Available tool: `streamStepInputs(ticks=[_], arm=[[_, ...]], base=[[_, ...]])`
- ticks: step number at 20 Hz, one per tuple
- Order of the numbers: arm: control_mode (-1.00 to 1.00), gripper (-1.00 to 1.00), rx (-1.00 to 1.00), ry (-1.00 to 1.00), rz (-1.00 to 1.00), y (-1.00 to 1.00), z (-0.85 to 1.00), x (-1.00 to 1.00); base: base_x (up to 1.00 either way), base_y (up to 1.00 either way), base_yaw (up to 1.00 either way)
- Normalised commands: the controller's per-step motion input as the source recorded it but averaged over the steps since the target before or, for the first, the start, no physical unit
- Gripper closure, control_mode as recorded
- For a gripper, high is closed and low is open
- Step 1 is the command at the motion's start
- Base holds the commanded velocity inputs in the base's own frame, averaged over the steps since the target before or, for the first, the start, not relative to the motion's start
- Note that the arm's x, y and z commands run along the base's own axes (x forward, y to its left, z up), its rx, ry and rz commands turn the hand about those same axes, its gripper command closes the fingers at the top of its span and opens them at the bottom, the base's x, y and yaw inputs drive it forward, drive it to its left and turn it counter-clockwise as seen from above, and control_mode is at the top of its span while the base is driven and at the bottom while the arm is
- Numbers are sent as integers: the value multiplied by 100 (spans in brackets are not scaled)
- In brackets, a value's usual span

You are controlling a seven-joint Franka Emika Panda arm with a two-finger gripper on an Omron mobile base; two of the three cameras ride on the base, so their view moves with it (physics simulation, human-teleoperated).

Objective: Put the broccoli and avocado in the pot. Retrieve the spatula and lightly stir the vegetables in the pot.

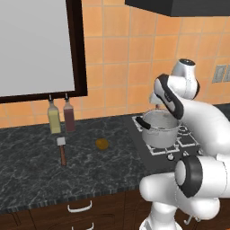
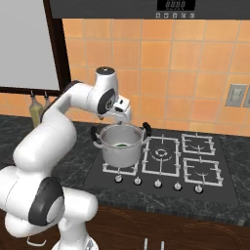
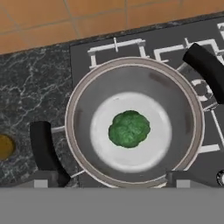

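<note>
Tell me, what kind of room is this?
A kitchen, rendered rather than real: a gas stove carrying a steel pot, a dark marble counter with two bottles, and orange wall tiles.

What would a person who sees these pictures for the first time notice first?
Probably the shiny pot on the stove's front left burner, with green broccoli lying on its bottom and the gripper open just above it. Next, the avocado and the spatula on the dark counter to the pot's left.

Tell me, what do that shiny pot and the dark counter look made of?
The shiny silver straight-sided pot looks like polished steel: its walls mirror light, and its black side handles look like plastic. The dark counter appears to be polished stone, perhaps granite, judging by its pale veining.
</note>
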Motion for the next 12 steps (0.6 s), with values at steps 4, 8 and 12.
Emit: streamStepInputs(ticks=[4, 8, 12], arm=[[-100, -100, -28, -15, 5, 59, 87, -58], [-100, -100, -23, -10, 15, 67, 11, -30], [-100, -100, 0, 0, 0, 2, 0, 0]], base=[[0, 0, 0], [0, 0, 0], [0, 0, 0]])
